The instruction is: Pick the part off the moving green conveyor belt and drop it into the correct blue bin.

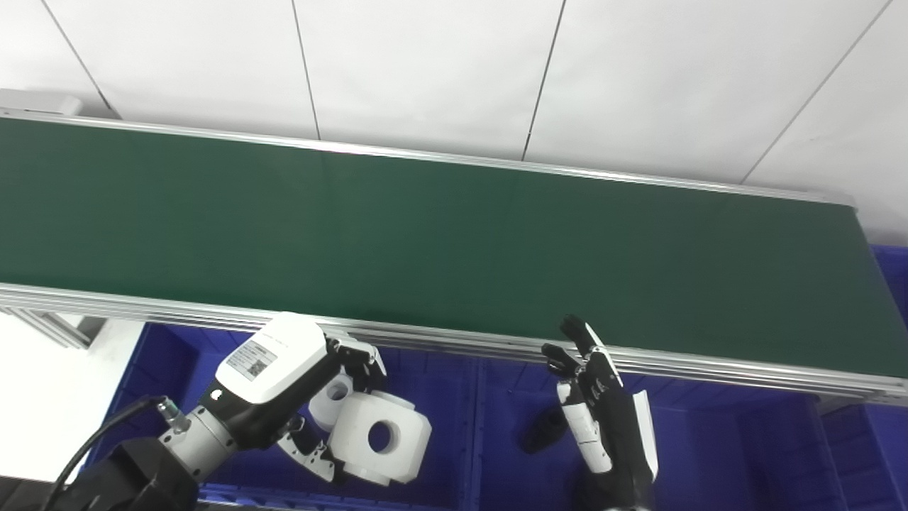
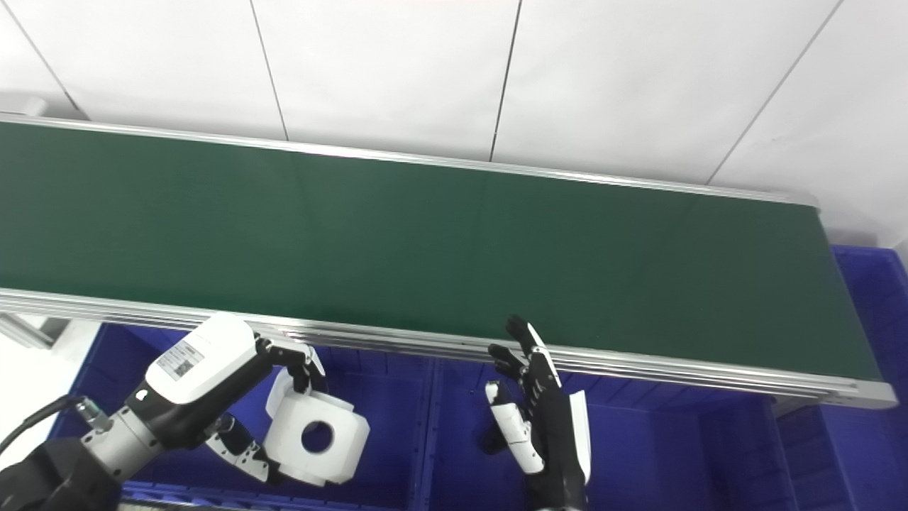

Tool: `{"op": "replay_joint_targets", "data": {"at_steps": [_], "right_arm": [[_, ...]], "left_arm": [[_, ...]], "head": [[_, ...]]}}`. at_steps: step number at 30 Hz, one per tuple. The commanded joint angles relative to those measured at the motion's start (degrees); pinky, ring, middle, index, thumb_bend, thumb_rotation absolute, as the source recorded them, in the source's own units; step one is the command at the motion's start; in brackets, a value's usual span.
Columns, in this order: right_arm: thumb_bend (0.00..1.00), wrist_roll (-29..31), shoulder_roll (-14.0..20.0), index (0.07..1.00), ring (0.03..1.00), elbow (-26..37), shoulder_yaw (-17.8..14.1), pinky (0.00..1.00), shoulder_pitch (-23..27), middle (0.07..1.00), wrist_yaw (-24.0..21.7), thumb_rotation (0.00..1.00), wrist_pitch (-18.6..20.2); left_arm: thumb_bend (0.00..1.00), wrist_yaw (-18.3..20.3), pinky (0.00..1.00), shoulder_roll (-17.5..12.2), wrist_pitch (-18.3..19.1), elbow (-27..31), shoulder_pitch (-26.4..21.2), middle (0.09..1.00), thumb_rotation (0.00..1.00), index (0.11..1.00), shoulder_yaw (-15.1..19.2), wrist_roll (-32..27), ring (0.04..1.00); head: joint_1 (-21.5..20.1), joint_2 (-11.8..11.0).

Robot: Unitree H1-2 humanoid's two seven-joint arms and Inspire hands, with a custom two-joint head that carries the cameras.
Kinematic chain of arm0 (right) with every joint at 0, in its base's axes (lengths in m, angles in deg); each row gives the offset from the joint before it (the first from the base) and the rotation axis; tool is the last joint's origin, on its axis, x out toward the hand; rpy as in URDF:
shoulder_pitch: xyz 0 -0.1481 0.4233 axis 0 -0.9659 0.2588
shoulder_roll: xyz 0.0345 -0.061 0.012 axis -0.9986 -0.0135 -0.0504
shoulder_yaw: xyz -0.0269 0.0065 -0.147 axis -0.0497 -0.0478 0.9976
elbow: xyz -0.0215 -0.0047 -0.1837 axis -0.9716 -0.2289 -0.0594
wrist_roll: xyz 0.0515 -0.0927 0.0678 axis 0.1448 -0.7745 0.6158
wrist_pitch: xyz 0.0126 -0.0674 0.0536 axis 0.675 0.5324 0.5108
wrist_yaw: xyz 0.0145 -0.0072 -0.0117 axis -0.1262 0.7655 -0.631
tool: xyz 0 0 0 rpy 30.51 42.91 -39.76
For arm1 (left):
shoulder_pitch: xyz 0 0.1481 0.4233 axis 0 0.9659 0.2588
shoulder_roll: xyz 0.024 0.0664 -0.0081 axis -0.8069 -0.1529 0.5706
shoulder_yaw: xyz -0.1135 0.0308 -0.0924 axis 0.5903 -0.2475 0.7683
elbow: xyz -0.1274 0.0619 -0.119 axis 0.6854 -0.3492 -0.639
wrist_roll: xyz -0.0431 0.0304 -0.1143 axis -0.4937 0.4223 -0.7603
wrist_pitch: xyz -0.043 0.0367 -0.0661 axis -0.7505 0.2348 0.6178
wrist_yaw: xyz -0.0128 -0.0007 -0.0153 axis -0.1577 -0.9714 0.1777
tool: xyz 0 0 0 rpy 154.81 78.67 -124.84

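Below the belt's near rail, left hand (image 1: 312, 397) grasps the white part (image 1: 379, 436) directly over the left blue bin (image 1: 440, 383) (right hand (image 1: 603, 404) released).

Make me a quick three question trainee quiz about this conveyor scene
1. True or false: the left hand holds a white part with a round hole.
2. Multiple choice: the held part is over A) the green belt, B) a blue bin, C) the floor.
3. Fill in: the right hand holds ____.

Key: 1 true; 2 B; 3 nothing.
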Motion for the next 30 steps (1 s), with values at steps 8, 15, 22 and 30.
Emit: {"op": "replay_joint_targets", "data": {"at_steps": [8, 15, 22, 30], "right_arm": [[0.76, -0.45, -1.42, 0.892, 0.793, 1.96, 0.77, 0.77, -0.20, 0.900, 0.37, 0.80, 0.28], [0.76, -0.40, -1.44, 0.890, 0.792, 1.94, 0.99, 0.76, -0.15, 0.904, 0.35, 0.80, -0.02], [0.76, -0.65, -1.46, 0.892, 0.787, 1.64, 1.07, 0.75, -0.11, 0.901, 0.50, 0.81, -0.23], [0.75, -1.91, -2.27, 0.885, 0.786, 1.60, 1.66, 0.75, -0.53, 0.902, 1.07, 0.81, -0.12]], "left_arm": [[0.95, 3.55, 0.79, 1.66, 2.74, 5.10, 0.54, 0.841, 0.33, 0.777, 0.56, 6.66, 0.826], [0.93, 6.23, 0.89, 2.14, 4.57, 7.12, 0.89, 0.908, 0.34, 0.826, 1.70, 7.33, 0.901], [0.88, 6.33, 0.91, 7.93, 10.41, 11.20, 3.03, 0.920, 0.35, 0.845, 3.19, 0.01, 0.900], [0.59, 2.31, 0.94, 24.98, 28.85, 12.33, 8.94, 0.999, 0.79, 0.995, 6.24, -21.99, 0.993]], "head": [[-0.46, -0.19], [-0.58, -0.12], [-1.17, -0.23], [-3.30, -0.39]]}}
